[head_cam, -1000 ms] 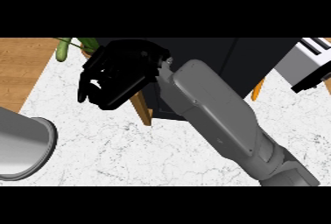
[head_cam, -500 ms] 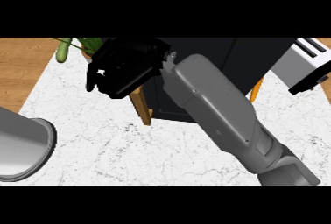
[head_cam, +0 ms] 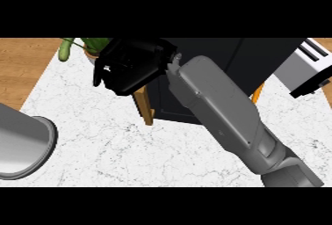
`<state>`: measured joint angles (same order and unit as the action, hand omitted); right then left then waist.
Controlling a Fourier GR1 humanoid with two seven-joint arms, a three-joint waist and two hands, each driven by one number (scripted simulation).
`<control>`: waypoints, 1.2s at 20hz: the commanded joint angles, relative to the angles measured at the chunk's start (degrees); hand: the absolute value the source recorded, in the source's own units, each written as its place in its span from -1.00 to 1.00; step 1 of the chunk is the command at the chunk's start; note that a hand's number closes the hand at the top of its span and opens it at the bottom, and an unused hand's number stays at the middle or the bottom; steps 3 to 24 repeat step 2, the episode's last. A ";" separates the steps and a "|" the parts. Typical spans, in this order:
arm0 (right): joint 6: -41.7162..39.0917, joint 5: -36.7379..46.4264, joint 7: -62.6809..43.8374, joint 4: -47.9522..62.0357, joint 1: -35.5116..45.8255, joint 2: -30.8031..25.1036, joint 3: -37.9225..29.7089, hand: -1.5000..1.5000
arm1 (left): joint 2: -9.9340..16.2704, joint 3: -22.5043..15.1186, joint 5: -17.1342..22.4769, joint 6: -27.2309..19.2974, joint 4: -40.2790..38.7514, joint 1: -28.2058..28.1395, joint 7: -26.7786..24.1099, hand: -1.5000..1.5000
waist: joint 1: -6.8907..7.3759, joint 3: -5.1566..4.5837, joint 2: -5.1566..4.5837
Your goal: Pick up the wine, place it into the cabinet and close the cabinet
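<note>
Left forearm [head_cam: 19,145]: out of view, as is its hand.
Right hand [head_cam: 130,66]: held at the cabinet door [head_cam: 146,105]; finger state cannot be told.
Cabinet [head_cam: 214,61]: dark, door ajar.
Wine: not visible; judged heavy, rigid, slippery, breakable glass, best gripped round the body.
</note>
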<state>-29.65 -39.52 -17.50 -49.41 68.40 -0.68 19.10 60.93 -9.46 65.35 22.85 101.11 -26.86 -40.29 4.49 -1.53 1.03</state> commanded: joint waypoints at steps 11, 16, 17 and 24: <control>6.84 2.64 3.87 4.91 0.87 -8.46 -6.86 1.00 | 0.80 4.66 0.79 -1.61 -3.49 -0.10 -1.50 -1.00 | -1.63 1.49 -1.68; 6.84 2.64 3.87 4.91 0.87 -8.46 -6.86 1.00 | 0.80 4.66 0.79 -1.61 -3.49 -0.10 -1.50 -1.00 | -1.63 1.49 -1.68; 6.84 2.64 3.87 4.91 0.87 -8.46 -6.86 1.00 | 0.80 4.66 0.79 -1.61 -3.49 -0.10 -1.50 -1.00 | -1.63 1.49 -1.68; 6.84 2.64 3.87 4.91 0.87 -8.46 -6.86 1.00 | 0.80 4.66 0.79 -1.61 -3.49 -0.10 -1.50 -1.00 | -1.63 1.49 -1.68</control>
